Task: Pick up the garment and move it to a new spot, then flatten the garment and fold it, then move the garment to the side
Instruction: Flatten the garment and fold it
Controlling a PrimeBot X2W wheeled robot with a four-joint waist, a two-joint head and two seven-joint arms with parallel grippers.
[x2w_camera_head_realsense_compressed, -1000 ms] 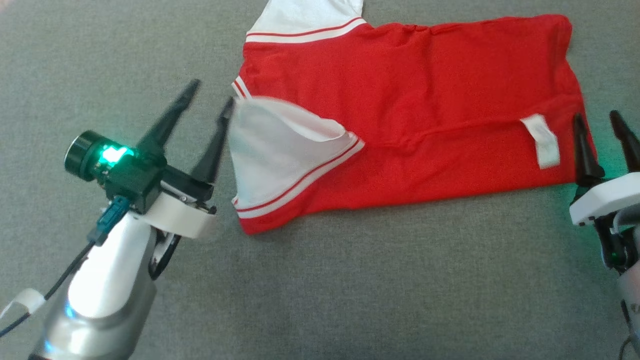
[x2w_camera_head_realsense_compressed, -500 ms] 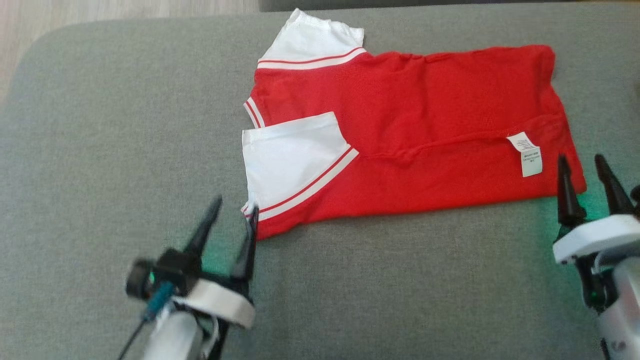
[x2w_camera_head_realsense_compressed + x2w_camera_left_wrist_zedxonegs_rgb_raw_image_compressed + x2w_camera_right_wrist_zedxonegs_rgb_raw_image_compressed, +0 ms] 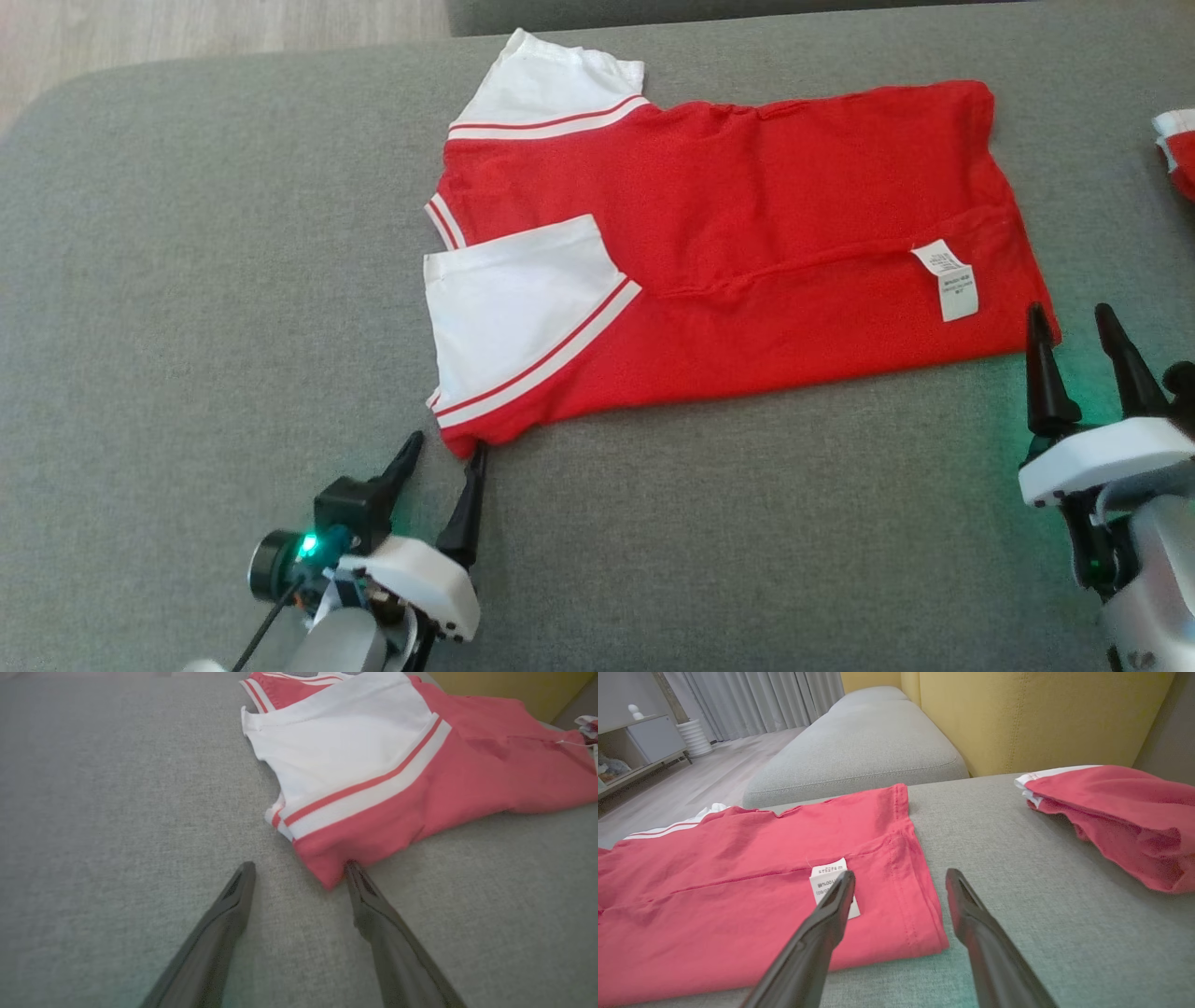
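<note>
The folded red-and-white fabric shirt (image 3: 728,252) lies flat on the grey woven sofa cushion (image 3: 187,280), its near corners at the tips of the empty, spread-fingered left gripper (image 3: 446,446) and right gripper (image 3: 1069,310), with a yellow upholstered backrest (image 3: 1041,714) beyond.

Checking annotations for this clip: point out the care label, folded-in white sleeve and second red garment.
care label (image 3: 945,280), head view, tag's middle
folded-in white sleeve (image 3: 509,306), head view, white panel
second red garment (image 3: 1120,812), right wrist view, red top
</note>
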